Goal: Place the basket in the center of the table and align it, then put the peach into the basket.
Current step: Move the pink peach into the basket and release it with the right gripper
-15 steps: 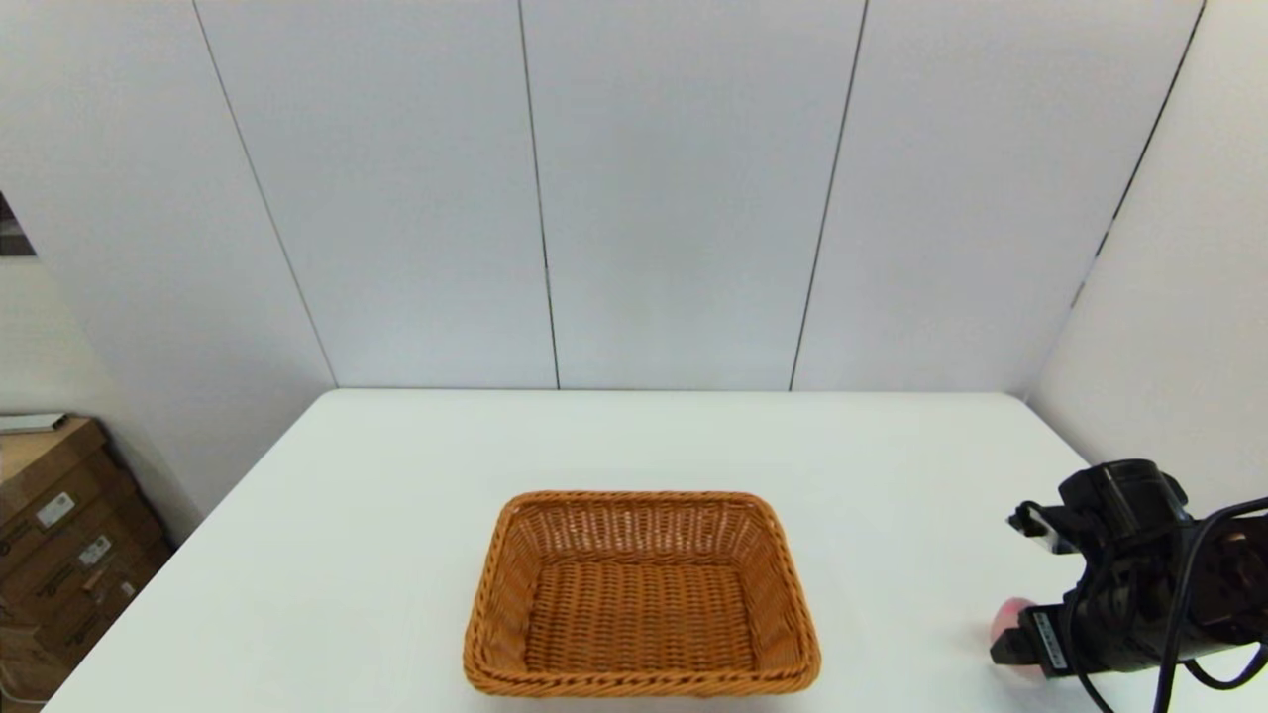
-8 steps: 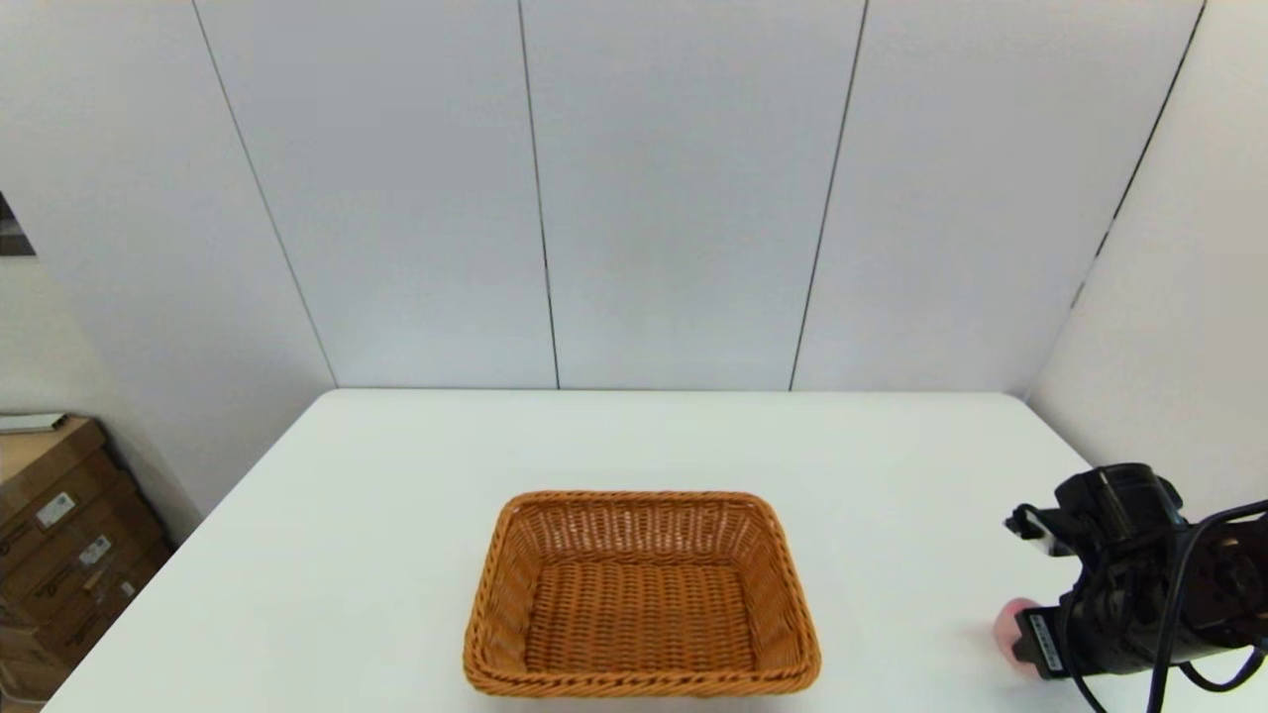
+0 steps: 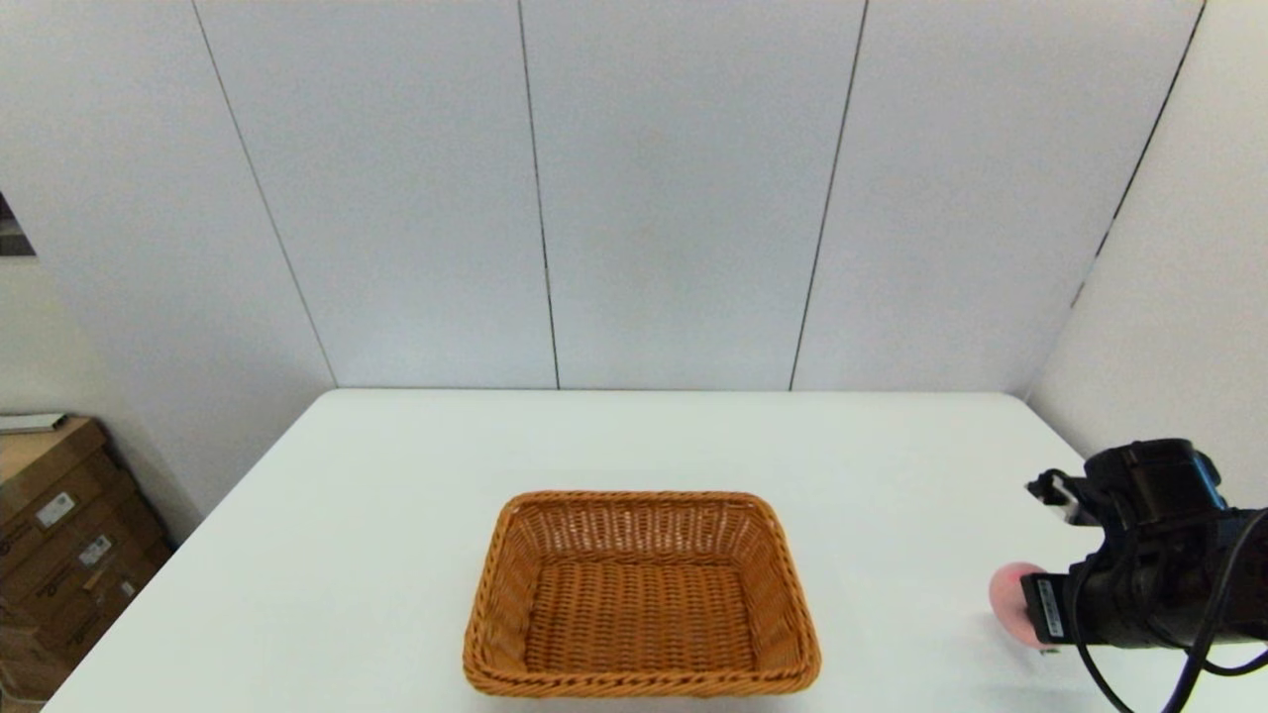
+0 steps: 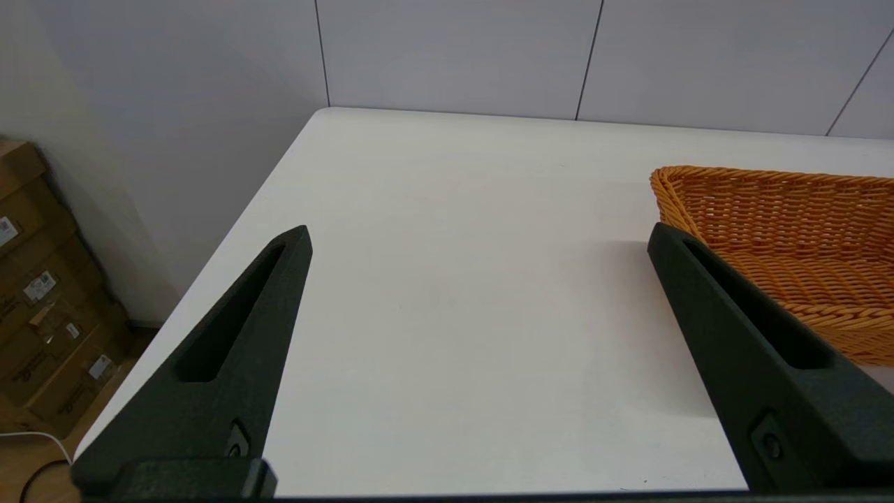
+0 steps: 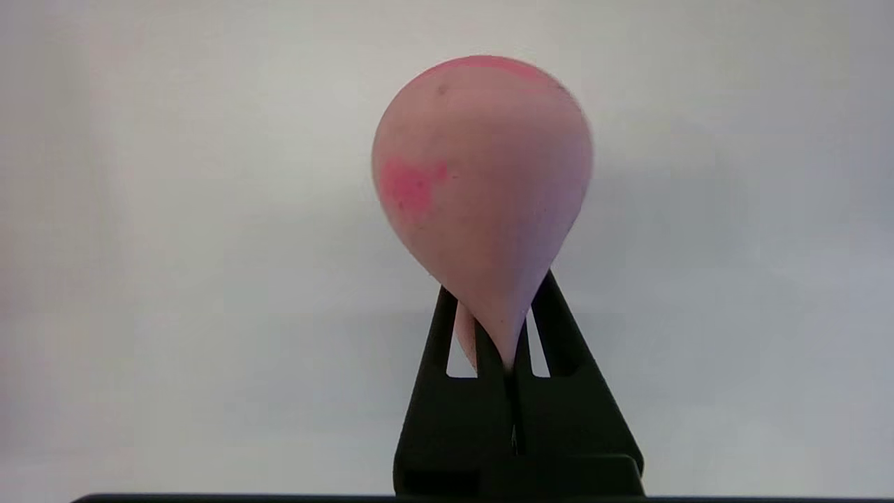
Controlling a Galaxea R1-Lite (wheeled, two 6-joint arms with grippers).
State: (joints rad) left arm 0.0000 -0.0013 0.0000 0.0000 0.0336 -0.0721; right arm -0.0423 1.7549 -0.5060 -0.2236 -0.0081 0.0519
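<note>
The orange-brown wicker basket (image 3: 639, 498) sits with nothing in it at the middle of the near half of the white table (image 3: 396, 515), its sides square to the table's edges. It also shows beside my left gripper (image 4: 480, 237), which is open over bare tabletop to the basket's (image 4: 782, 209) left. The pink peach (image 3: 1010, 597) is far right of the basket. My right gripper (image 3: 1030, 609) is shut on it. In the right wrist view the peach (image 5: 482, 188) is pinched at one end between the fingertips of the right gripper (image 5: 492, 307) and seems to hang just above the table.
Stacked cardboard boxes (image 3: 59, 525) stand on the floor beyond the table's left edge, also seen as boxes (image 4: 35, 300) in the left wrist view. Grey wall panels close off the back and the right side. Bare tabletop lies between basket and peach.
My right arm has risen a little and shifted slightly right, carrying the peach up with it. The basket has not moved.
</note>
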